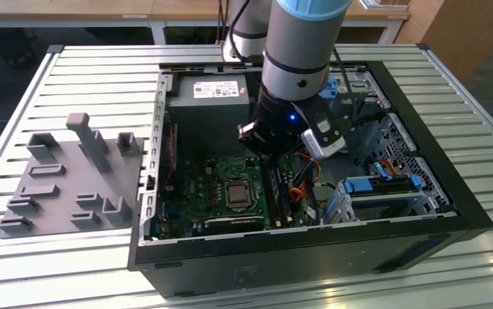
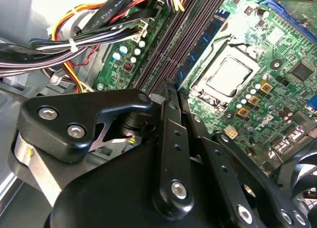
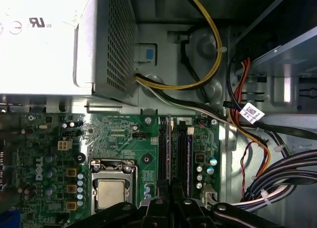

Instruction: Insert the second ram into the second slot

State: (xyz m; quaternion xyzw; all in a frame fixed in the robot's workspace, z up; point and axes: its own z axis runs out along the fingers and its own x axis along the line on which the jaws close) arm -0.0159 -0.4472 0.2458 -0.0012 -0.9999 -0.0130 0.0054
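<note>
- gripper (image 2: pixel 166 89) sits low inside the PC case (image 1: pixel 315 257), over the far end of the memory slots (image 3: pixel 179 153). It's nearly shut; can't tell whether it's grasping anything.
- second ram (image 2: pixel 199 50): blue board, edge-up in the slot bank on the CPU side, running straight out from the gripper. Contact unclear.
- CPU socket (image 2: pixel 225 79) is just beside the slots, with the cable bundle (image 2: pixel 59 54) on the other side.
- grey fixture plate (image 1: pixel 66 212) lies outside the case, on the exterior view's left.

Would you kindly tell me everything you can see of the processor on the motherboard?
The processor is a square, dull silver metal lid. It lies flat, clamped by a shiny metal retention frame on the green motherboard. No cooler sits on it. The black memory slots run alongside it, apart from it.
</note>
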